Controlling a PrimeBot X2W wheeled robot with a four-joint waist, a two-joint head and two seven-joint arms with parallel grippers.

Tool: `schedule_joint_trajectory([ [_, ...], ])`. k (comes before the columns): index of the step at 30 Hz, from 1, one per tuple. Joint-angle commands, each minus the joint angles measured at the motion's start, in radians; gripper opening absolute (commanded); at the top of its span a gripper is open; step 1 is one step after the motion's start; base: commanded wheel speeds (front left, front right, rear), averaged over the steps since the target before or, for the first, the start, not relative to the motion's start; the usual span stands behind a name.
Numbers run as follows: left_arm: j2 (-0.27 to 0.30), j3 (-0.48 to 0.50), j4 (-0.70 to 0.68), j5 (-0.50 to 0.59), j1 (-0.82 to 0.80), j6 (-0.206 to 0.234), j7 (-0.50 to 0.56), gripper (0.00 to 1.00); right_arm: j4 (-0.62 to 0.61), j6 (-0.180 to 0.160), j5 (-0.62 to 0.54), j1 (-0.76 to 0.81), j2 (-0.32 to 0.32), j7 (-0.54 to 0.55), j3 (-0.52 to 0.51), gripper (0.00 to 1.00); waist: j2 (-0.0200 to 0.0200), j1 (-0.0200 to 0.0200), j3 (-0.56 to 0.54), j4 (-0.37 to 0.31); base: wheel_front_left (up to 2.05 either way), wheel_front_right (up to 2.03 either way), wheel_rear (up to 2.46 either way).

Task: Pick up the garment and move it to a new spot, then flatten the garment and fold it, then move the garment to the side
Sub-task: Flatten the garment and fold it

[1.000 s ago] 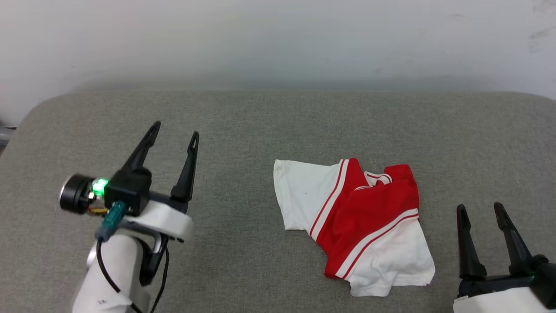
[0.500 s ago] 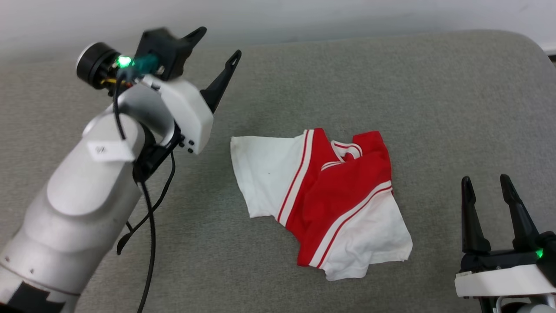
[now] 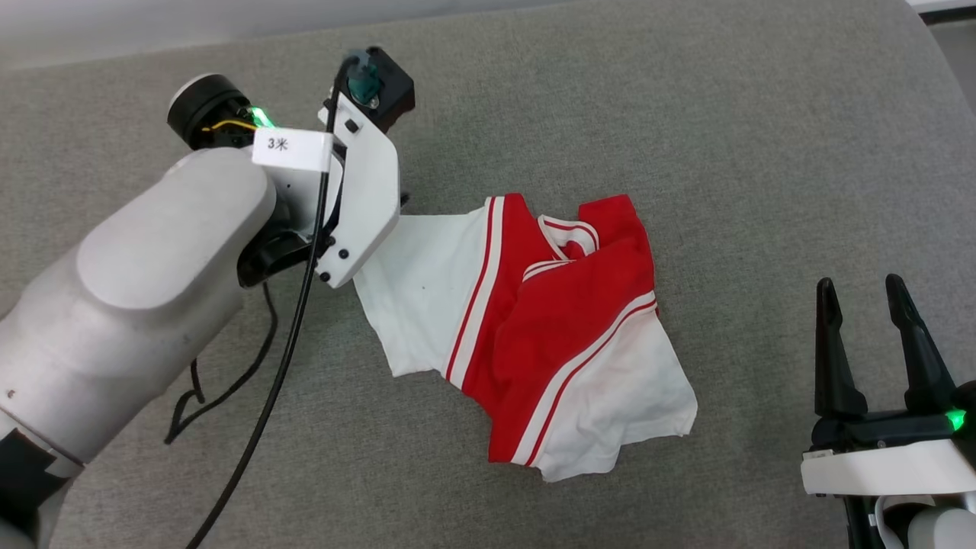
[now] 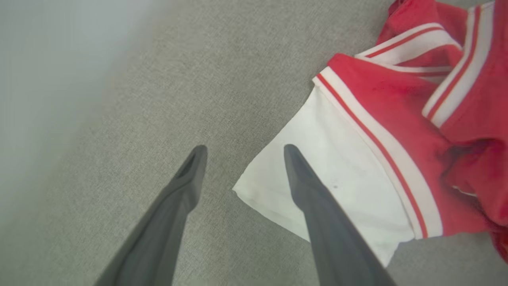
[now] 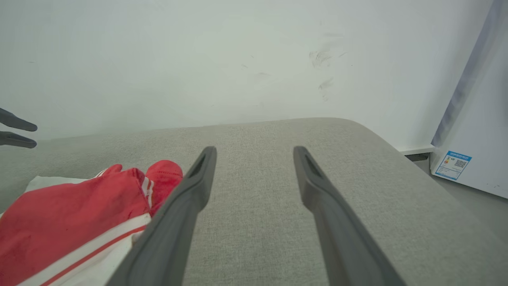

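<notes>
Both hands open: left arm extended forward, right arm drawn in.
The left hand (image 4: 245,149) pointed steeply downward, its two dark fingers (image 4: 186,186) spread wide. Behind it, the white wrist plate (image 3: 366,206) and pale grey forearm (image 3: 152,259) stretched out at a slant. The right hand (image 3: 859,282) sat level, its fingers pointing ahead and parted, with nothing clamped between them.
</notes>
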Motion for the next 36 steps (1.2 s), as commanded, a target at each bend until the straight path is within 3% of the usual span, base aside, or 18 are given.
schedule_joint_trajectory([
  [1, 0.010, -0.032, 0.004, -0.019, -0.027, 0.000, 0.025, 1.00, -0.005, -0.001, 0.008, -0.017, 0.002, -0.002, 0.000, 1.00, 0.0000, -0.0001, 0.016, -0.009, 0.00, 0.00, 0.00],
  [7, 0.035, -0.149, 0.026, -0.078, -0.063, 0.000, 0.118, 1.00, -0.007, -0.001, 0.016, -0.041, 0.002, -0.002, 0.007, 1.00, 0.0000, -0.0001, 0.052, -0.024, 0.00, 0.00, 0.00],
  [19, 0.044, -0.197, 0.045, -0.063, 0.065, -0.001, 0.244, 1.00, -0.009, -0.001, 0.021, -0.066, 0.002, -0.002, 0.010, 1.00, 0.0000, -0.0001, 0.106, -0.040, 0.00, 0.00, 0.00],
  [20, 0.045, -0.198, 0.031, -0.053, 0.076, -0.003, 0.252, 0.00, -0.008, -0.001, 0.022, -0.067, 0.002, -0.002, 0.008, 1.00, 0.0000, -0.0001, 0.108, -0.039, 0.00, 0.00, 0.00],
  [27, 0.040, -0.188, -0.006, -0.048, 0.037, 0.000, 0.176, 0.00, 0.000, -0.001, 0.010, -0.058, 0.002, -0.002, 0.003, 1.00, 0.0000, -0.0001, 0.078, -0.011, 0.00, 0.00, 0.00],
  [32, 0.031, -0.174, -0.006, -0.089, -0.028, 0.000, -0.008, 0.00, 0.002, -0.001, -0.004, -0.028, 0.002, -0.002, -0.008, 1.00, 0.0000, -0.0001, 0.021, 0.039, 0.00, 0.00, 0.00],
  [36, 0.071, -0.145, 0.005, -0.132, -0.022, 0.000, -0.147, 0.00, 0.001, -0.001, -0.019, -0.006, 0.002, -0.002, -0.014, 1.00, 0.0000, -0.0001, -0.023, 0.088, 0.00, 0.00, 0.00],
])
